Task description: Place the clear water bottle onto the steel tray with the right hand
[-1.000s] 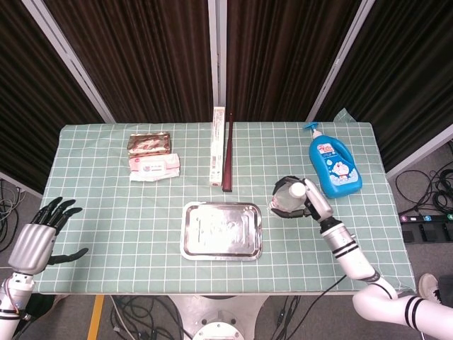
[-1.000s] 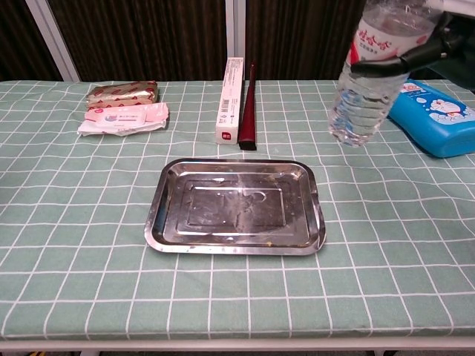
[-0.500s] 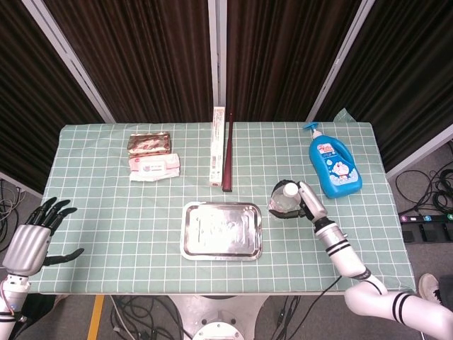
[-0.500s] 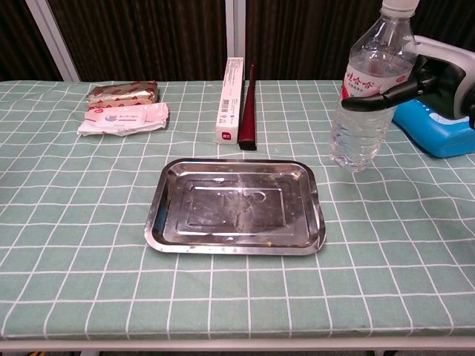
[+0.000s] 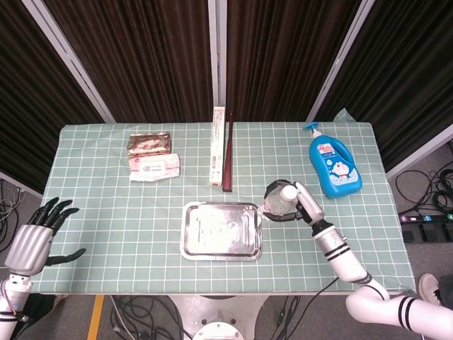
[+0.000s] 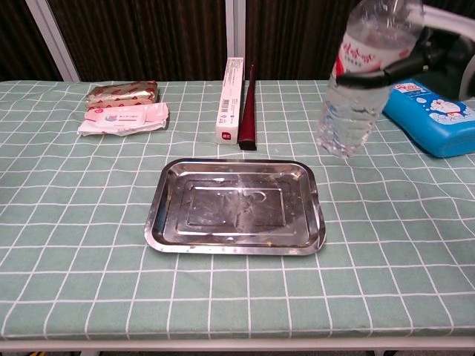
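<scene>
A robotics test lab: a table (image 5: 99, 234) draped in a green checked cloth (image 6: 74, 245) stands before dark blackout curtains (image 5: 141, 57) hung between white frame rails (image 5: 67, 60). Cables (image 5: 428, 184) and a power strip (image 5: 427, 218) lie on the grey floor (image 5: 14, 195) beside it.

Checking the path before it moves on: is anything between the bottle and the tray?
Nothing visible. The right hand holds the bottle tilted, above the cloth just right of the tray, which looks empty. The boxes lie behind the tray, off that path.
</scene>
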Tool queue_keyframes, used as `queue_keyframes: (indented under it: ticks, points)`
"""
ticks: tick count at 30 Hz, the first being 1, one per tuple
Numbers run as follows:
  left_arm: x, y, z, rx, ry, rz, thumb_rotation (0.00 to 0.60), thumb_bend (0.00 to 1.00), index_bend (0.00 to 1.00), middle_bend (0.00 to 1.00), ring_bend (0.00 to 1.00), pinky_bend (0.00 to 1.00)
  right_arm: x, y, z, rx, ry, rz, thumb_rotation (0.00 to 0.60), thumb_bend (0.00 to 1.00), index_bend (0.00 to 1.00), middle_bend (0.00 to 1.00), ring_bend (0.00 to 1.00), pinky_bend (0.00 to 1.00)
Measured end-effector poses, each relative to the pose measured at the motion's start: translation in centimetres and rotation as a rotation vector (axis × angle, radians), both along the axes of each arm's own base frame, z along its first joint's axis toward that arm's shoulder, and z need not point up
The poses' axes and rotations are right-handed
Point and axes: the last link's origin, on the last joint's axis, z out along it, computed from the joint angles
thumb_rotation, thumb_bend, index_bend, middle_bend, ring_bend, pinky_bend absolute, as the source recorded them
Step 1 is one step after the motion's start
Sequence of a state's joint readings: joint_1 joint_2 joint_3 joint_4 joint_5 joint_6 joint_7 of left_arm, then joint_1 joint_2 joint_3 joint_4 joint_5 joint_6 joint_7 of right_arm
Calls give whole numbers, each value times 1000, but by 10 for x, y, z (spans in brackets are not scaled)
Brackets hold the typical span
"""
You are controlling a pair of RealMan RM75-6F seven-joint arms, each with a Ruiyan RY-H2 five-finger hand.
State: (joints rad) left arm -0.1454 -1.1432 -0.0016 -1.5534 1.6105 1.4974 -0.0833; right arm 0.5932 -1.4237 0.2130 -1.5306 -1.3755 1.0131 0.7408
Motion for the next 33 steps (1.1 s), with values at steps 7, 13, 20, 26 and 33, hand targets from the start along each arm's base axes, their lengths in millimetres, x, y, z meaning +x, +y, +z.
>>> queue_keyframes:
  ticks: [7, 13, 20, 26, 33]
  points:
    - [3, 0, 4, 12, 0, -9, 471, 88, 263, 229, 98, 184, 13, -5, -31, 67, 0, 30, 600, 230, 660, 526, 315, 362]
    - [-1, -4, 5, 9, 2, 6, 468, 87, 263, 229, 98, 184, 51, 0, -62, 144, -51, 86, 600, 225, 660, 526, 315, 362]
    - [-2, -7, 8, 9, -1, 2, 471, 88, 262, 229, 98, 184, 61, 5, -96, 191, -29, 103, 600, 217, 660, 526, 315, 361]
    - [-6, -9, 10, 10, -2, 8, 466, 88, 263, 229, 98, 184, 57, 8, -115, 205, 4, 116, 600, 171, 647, 526, 314, 353]
    - [-7, -8, 9, 8, -7, 6, 471, 87, 263, 229, 98, 184, 57, 12, -118, 227, 8, 162, 600, 3, 486, 456, 216, 248]
